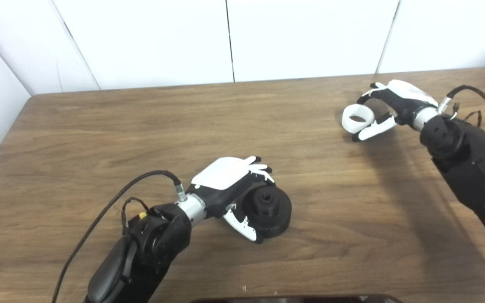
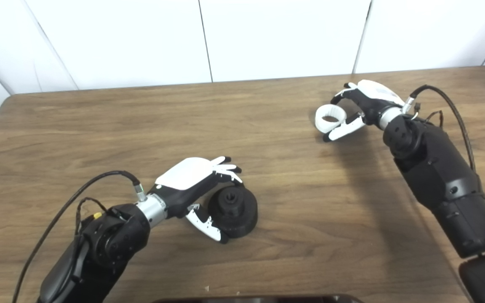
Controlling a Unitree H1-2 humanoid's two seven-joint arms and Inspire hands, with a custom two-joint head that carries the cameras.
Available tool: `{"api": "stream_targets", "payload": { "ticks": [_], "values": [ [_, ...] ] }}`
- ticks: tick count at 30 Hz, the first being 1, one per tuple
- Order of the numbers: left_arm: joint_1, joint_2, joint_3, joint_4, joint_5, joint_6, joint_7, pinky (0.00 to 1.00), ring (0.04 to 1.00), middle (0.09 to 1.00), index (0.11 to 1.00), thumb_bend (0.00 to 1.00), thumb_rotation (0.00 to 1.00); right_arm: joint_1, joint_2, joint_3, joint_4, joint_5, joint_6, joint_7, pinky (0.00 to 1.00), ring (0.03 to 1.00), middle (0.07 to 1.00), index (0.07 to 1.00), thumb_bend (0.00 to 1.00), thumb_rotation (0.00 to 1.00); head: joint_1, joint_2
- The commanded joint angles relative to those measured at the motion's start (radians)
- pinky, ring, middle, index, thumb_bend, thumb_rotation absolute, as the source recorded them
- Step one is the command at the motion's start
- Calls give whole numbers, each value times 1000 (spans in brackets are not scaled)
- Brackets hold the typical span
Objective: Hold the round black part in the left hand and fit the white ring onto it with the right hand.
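The round black part (image 1: 270,208), a thick disc with a raised hub in its middle, lies on the wooden table (image 1: 141,126) near the front centre. My left hand (image 1: 230,181) wraps it from the left, fingers over its far rim and thumb against its near side. Far off at the back right, the white ring (image 1: 357,118) is pinched between the fingers and thumb of my right hand (image 1: 394,103), its opening facing up. Whether the ring rests on the table or hangs just above it I cannot tell.
White wall panels (image 1: 225,38) rise behind the table's far edge. A dark object (image 1: 293,299) peeks in at the bottom edge. Loose cables (image 1: 112,202) loop from both wrists. Bare wood lies between the two hands.
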Motion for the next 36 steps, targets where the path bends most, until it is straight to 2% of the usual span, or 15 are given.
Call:
{"api": "stream_targets", "payload": {
  "ticks": [1, 10, 18, 24, 36],
  "values": [
    [-13, 4, 8, -13, 19, 3, -2, 846, 1000, 924, 698, 901, 221, -64, -7, -6, -14, -16, -30, -20, 1000, 1000, 976, 768, 893, 354, 1, 0],
    [-18, 6, 8, -17, 23, 4, -7, 849, 1000, 924, 699, 898, 226, -61, 4, -13, 11, -21, -58, -39, 1000, 1000, 964, 730, 868, 340, 2, -1],
    [-14, 5, 12, -24, 18, 3, -6, 840, 1000, 922, 696, 897, 219, -52, 16, -33, 29, -17, -103, -98, 1000, 1000, 932, 682, 854, 283, 1, -2],
    [-15, 3, 10, -26, 21, 5, -9, 846, 1000, 923, 696, 898, 216, -46, 18, -43, 25, -18, -105, -107, 1000, 1000, 925, 668, 824, 251, 2, -3],
    [-13, 5, 15, -28, 15, 0, -8, 846, 1000, 926, 699, 899, 227, -35, 21, -59, 30, -7, -123, -116, 1000, 1000, 924, 659, 827, 227, 3, -3]
  ]
}}
